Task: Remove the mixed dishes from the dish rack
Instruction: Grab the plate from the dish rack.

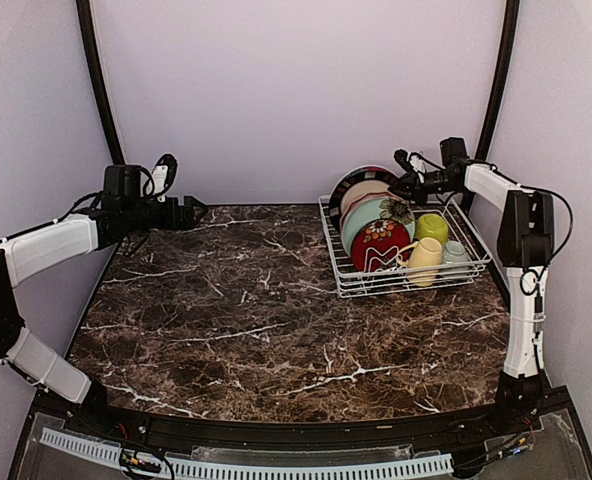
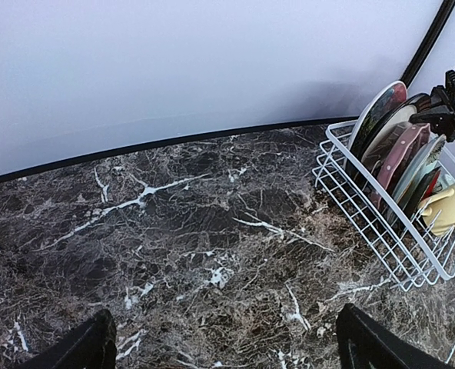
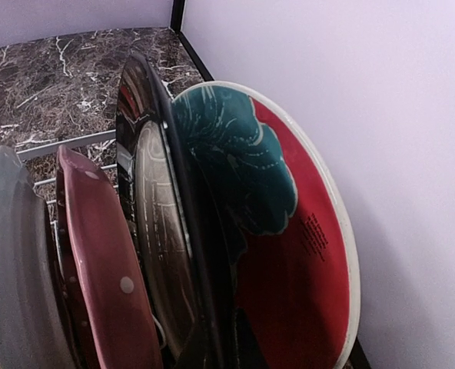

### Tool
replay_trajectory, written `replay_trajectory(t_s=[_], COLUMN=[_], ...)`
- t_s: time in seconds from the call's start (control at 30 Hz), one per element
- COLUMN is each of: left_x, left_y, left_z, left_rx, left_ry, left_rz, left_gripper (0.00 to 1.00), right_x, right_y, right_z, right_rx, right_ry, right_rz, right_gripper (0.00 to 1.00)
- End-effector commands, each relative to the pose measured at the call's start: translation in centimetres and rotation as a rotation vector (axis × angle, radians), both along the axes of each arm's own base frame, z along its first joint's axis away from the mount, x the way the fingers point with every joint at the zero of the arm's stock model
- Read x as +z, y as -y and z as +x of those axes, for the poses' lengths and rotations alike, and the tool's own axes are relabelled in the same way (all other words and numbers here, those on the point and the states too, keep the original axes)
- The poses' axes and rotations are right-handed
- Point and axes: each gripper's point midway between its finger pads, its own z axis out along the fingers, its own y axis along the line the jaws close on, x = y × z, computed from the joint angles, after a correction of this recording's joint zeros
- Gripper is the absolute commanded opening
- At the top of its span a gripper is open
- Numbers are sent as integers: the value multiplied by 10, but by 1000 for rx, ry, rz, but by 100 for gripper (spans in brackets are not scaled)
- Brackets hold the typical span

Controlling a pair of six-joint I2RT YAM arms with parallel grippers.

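Dish rack (image 1: 334, 250): R hand (image 1: 404, 186) clamped on rim of black-rimmed plate (image 3: 160, 223) in it (L hand (image 1: 196, 210) wide open, well away)

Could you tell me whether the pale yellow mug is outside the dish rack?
No, the pale yellow mug sits inside the dish rack, beside the red floral plate.

White arm shells (image 1: 51, 245), black joints (image 1: 524, 228), cables (image 1: 166, 164).

left arm (image 1: 51, 245) stretched forward | left gripper (image 1: 194, 211) spread wide | right arm (image 1: 528, 230) elbow up, reaching left | right gripper (image 1: 401, 190) closed
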Motion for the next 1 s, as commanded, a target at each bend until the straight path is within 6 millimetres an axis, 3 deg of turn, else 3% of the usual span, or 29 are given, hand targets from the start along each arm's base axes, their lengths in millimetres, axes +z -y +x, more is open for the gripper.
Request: replay_trajectory(t_s=[0.0, 0.2, 0.53, 0.67, 0.97], left_x=[0, 0, 4, 8, 22], left_y=[4, 4, 4, 3, 4], left_z=[-2, -2, -3, -5, -10], left_rx=[-23, -23, -23, -23, -25], left_ry=[-2, -1, 9, 16, 39], left_rz=[6, 6, 1, -6, -30], left_gripper=[99, 99, 99, 99, 99], right_x=[-2, 24, 98, 117, 165], right_y=[-16, -17, -17, -17, -9], right_z=[-26, -37, -57, -61, -68], right_rx=[70, 87, 82, 66, -70], right_ry=[-66, -27, 105, 117, 153], right_rz=[5, 13, 17, 34, 99], right_gripper=[0, 0, 0, 0, 0])
